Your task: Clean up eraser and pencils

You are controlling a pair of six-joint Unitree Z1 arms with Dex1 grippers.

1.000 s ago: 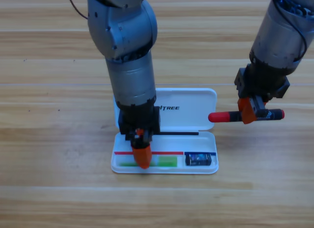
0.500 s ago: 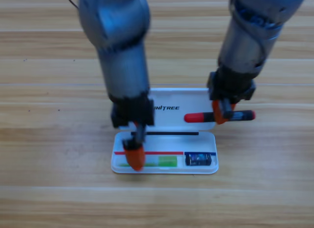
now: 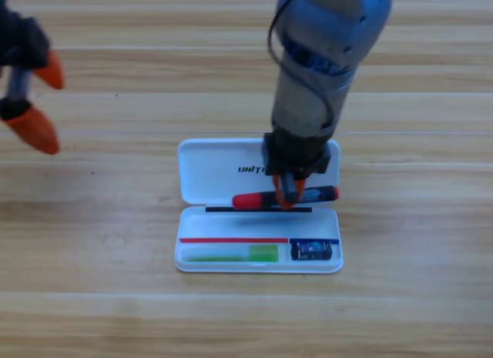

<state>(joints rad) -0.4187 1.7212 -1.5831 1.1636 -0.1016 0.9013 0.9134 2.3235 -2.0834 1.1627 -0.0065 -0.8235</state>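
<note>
The right gripper (image 3: 287, 195) is pinching the red-capped marker (image 3: 283, 197) level over the hinge of the open white case (image 3: 208, 169), apparently lining it up with the tray, where the green pencil (image 3: 230, 254) and eraser (image 3: 311, 250) are lying, while the left gripper (image 3: 37, 98) is waiting at the left edge, jaws spread.

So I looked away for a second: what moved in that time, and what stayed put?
The right pincer carried the red-capped black marker leftward, over the open white plastic case. The left pincer lifted off the bright green pencil and withdrew to the left edge, open. Pencil and small dark blue eraser stayed in the tray.
</note>
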